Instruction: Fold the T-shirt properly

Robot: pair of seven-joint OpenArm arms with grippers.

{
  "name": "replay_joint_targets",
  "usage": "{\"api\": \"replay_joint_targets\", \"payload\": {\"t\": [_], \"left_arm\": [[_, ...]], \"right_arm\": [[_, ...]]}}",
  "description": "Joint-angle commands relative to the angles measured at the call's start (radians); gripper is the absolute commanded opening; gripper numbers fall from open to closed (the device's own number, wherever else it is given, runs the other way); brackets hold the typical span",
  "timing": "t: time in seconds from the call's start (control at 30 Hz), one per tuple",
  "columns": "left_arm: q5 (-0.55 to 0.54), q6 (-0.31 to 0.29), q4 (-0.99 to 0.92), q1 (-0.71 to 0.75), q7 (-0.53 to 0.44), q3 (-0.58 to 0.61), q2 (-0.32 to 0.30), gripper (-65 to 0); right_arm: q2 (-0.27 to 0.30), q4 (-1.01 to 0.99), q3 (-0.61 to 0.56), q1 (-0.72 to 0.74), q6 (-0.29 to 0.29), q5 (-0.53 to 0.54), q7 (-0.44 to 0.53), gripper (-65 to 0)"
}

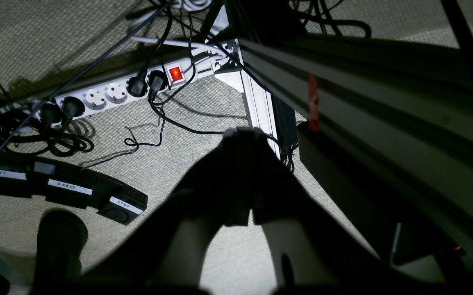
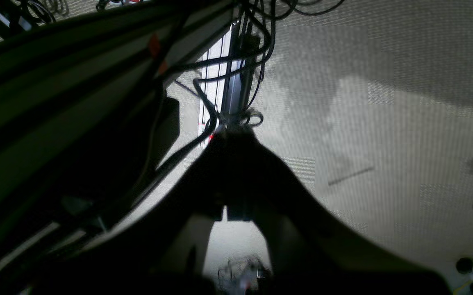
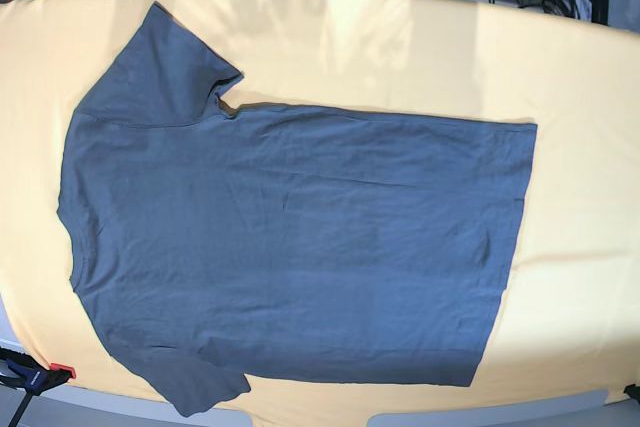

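The dark slate-grey T-shirt [image 3: 290,247] lies spread flat on the yellow cloth [image 3: 400,47] in the base view. Its neck side is at the left, its hem at the right, and one sleeve points up-left and one down-left. Neither arm shows in the base view. In the left wrist view my left gripper [image 1: 242,133] is a dark silhouette with fingertips together, empty, hanging beside the table over the floor. In the right wrist view my right gripper [image 2: 236,129] looks the same: shut, empty, over the floor. The shirt shows in neither wrist view.
Below the left gripper are a white power strip [image 1: 113,92] with a lit red switch, several cables, labelled black boxes [image 1: 68,188] and an aluminium frame leg [image 1: 257,102]. The table underside [image 2: 35,102] fills the left of the right wrist view. A clamp [image 3: 30,377] grips the table's near-left corner.
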Motion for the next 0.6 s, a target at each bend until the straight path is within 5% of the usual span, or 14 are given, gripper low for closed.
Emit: {"api": "replay_joint_targets", "payload": {"t": [0.0,0.1,0.2,0.33,0.43,0.57], "left_arm": [[0.022,-0.036,0.005,0.005,0.039,0.0,0.002,-65.0],[0.063,-0.102,0.022,0.021,0.108,0.0,-0.002,-65.0],[0.092,-0.106,0.088,0.076,0.109,0.0,-0.006,-65.0],[0.124,-0.107,0.238,0.179,0.118,0.0,-0.031,-65.0],[0.117,-0.107,0.387,0.266,0.157,0.0,-0.079,-65.0],[0.118,-0.107,0.605,0.383,0.208,0.0,-0.158,-65.0]], "right_arm": [[0.006,0.01,-0.001,-0.004,0.014,-0.021,-0.04,-65.0],[0.009,0.04,-0.001,-0.037,0.012,-0.094,-0.074,-65.0],[0.012,0.128,-0.001,-0.111,0.022,-0.124,-0.075,-65.0],[0.044,0.306,-0.001,-0.24,0.117,-0.116,-0.089,-65.0],[0.068,0.473,-0.001,-0.338,0.186,-0.116,-0.159,-65.0],[0.114,0.695,-0.001,-0.478,0.193,-0.085,-0.21,-65.0]]}}
